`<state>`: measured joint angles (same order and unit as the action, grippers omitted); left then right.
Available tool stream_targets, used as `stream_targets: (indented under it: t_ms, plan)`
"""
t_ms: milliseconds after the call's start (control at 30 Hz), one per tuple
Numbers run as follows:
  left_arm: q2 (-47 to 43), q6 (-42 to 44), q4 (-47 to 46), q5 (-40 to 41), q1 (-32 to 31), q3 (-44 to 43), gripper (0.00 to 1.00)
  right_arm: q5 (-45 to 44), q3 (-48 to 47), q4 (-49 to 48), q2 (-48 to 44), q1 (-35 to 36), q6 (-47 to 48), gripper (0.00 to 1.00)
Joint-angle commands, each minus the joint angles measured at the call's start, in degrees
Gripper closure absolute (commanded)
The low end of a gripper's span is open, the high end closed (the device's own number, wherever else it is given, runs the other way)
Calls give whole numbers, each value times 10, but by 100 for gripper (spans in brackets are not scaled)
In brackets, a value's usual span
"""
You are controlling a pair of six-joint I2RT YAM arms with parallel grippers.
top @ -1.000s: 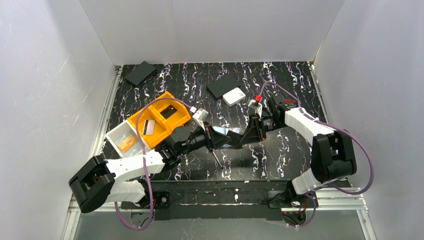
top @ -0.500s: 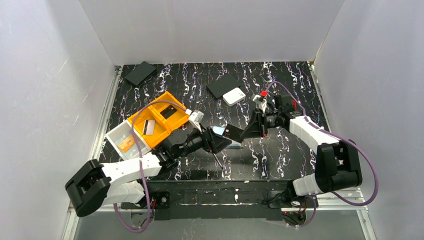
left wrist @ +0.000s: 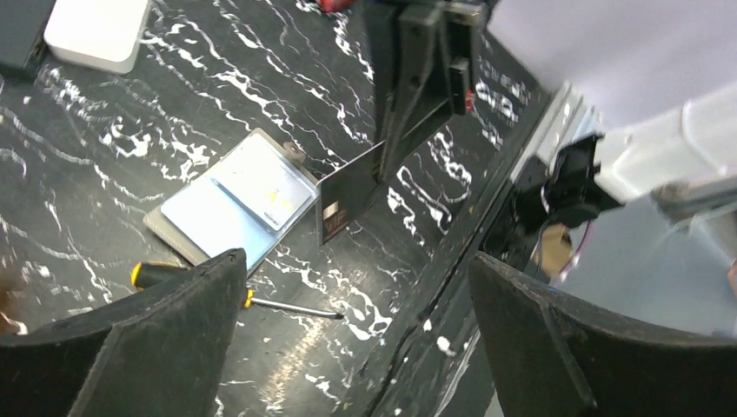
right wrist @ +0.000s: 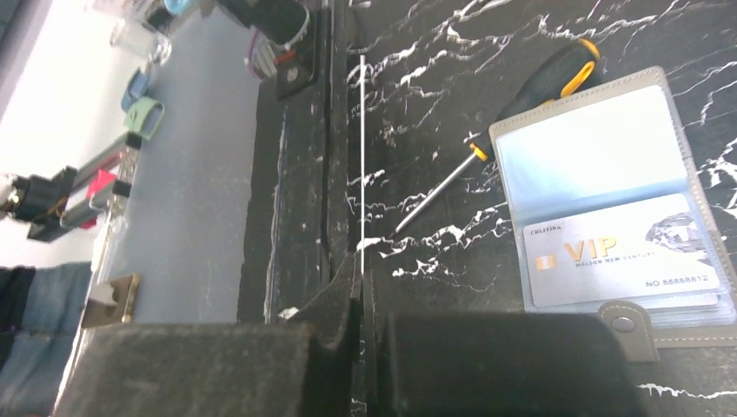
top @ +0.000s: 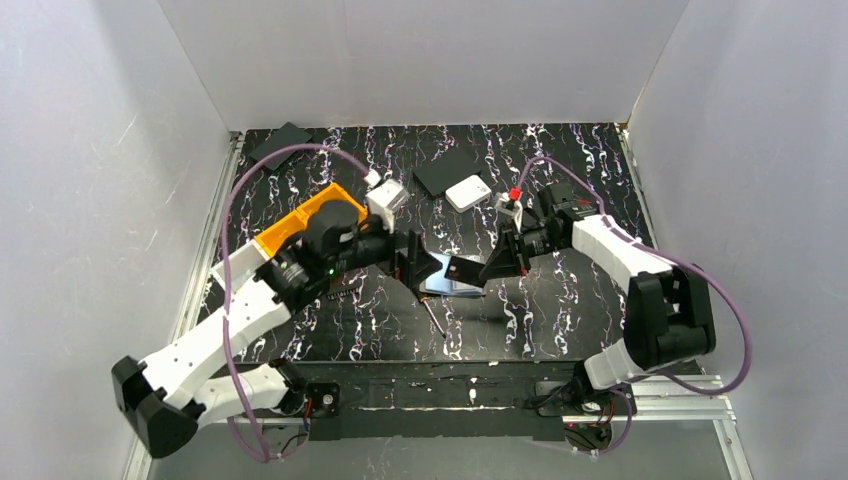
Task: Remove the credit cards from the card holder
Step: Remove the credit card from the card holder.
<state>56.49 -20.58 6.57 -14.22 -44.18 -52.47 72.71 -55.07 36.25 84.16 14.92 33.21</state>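
**CARD REMOVAL: ONE CARD GRIPPED, HOLDER OPEN ON TABLE**

Nearest the arm bases, a screwdriver [right wrist: 539, 94] is laid on the table [top: 560, 310], with its black-and-yellow handle just beside a corner of the card holder [right wrist: 591, 139]. The card holder is spread open and flat near the middle of the table, between the two grippers. A pale card [right wrist: 621, 261] marked VIP is seated in a clear pocket beside the snap tab. A dark card [left wrist: 343, 198] is clamped by its upper edge in the fully closed right gripper [right wrist: 361, 291] and is held tilted over the holder's tab side; contact with the holder cannot be determined. The left gripper [top: 420, 268] is positioned over the holder's left end, jaws spread wide, with nothing between them. Farther back, an orange bin [top: 290, 222] is located at the left, and a white box [top: 467, 193] is placed against a black rectangle [top: 445, 170].
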Motion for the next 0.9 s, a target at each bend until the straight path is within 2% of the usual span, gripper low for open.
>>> stream_targets:
  t_ms: [0,167,267,333,500,733,867]
  plan:
    - [96,184,222,-116,-3,-128,2,-37,-53,225,48,25,223,99]
    - [163,282,235,-107,-58,-176,2,-46,-59,236,52,41,239,99]
    - [186,299,200,-109,-73,-170,5,-44,-59,246,53,41,253,99]
    - [204,291,143,-122,-74,-154,11,-42,-64,264,57,43,272,99]
    - [239,264,83,-152,-74,-142,22,-40,-68,277,62,43,283,99]
    - [284,249,52,-164,-76,-138,38,-38,-71,285,62,43,291,99]
    - [297,244,52,-178,-76,-140,51,-37,-72,289,63,43,295,99]
